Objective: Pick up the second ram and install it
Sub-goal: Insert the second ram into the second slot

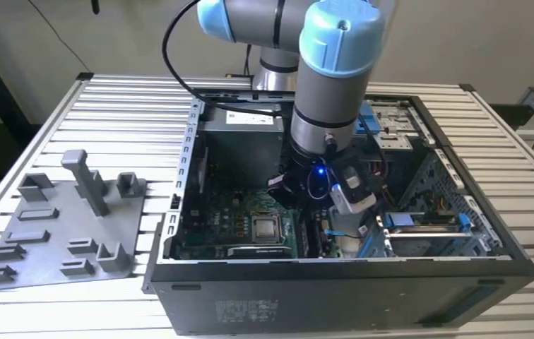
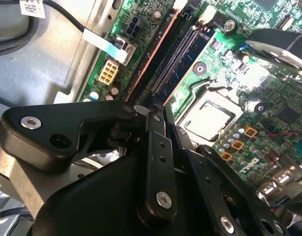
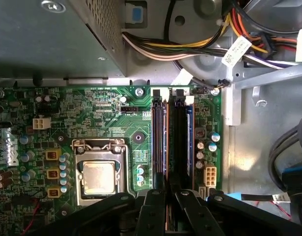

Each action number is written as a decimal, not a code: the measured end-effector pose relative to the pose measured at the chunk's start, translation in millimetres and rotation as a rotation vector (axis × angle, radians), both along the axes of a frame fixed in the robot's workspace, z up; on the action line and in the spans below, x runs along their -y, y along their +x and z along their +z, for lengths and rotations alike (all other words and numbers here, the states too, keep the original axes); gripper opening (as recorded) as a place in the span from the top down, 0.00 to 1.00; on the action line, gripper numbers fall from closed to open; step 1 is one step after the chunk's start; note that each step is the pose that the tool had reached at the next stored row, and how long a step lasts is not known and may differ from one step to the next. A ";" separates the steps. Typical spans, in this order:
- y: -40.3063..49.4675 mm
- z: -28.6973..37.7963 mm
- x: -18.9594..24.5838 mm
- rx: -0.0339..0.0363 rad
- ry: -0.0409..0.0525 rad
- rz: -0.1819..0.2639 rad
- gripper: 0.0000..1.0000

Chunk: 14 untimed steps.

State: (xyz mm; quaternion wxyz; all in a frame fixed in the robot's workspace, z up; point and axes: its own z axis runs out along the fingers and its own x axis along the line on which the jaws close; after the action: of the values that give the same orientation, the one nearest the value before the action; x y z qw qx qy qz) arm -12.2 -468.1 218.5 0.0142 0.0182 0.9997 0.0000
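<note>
Black gripper (image 3: 165, 206) sits low over the motherboard (image 3: 106, 118), jaws clenched on the ram (image 3: 161, 142) standing in its slot; printing stays unreadable.

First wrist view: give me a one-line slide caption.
Gripper poised over the motherboard's memory slots, beside the processor socket, inside the open computer case.
</note>
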 end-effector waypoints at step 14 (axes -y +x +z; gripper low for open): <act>0.2 -0.6 -0.1 0.0001 0.0002 0.006 0.86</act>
State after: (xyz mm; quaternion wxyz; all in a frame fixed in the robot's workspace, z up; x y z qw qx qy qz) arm -12.0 -468.0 217.9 0.0142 0.0149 0.9998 0.0002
